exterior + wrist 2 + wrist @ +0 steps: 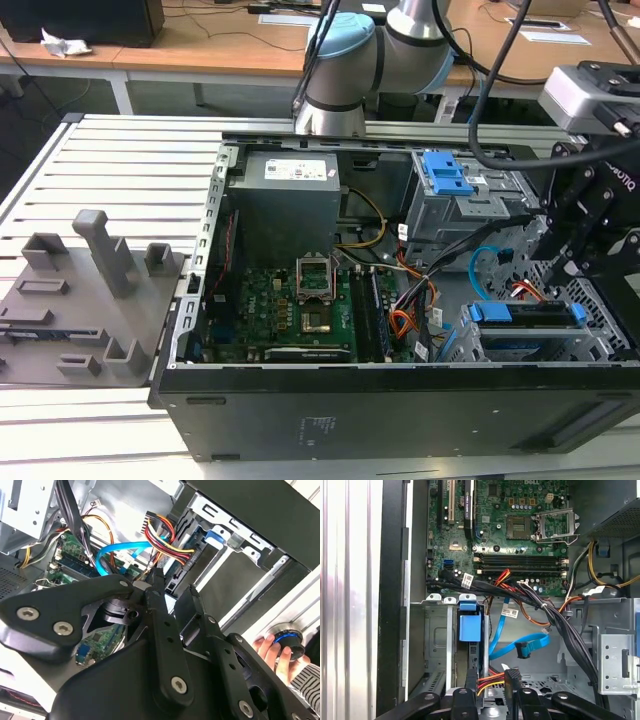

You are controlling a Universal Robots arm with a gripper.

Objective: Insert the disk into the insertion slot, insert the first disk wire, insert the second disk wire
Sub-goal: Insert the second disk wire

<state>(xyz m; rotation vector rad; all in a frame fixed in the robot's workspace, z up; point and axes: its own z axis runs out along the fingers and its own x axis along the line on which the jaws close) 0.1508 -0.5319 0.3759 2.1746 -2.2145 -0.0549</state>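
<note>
1. The disk (470, 627) sits edge-on in the slot (435, 640) of the open computer case (400, 410), its blue frame showing; that step looks done.
2. The pincer (491, 680) hangs at the rear of the disk, right by the black plug of the red, orange and black wire bundle (490, 682). It is partly spread, not pinching the plug; I cannot tell whether the plug is fully seated.
3. The light-blue cable (520, 647) loops free in the bay, its dark plug apart from the disk, so that step appears left to do.
</note>
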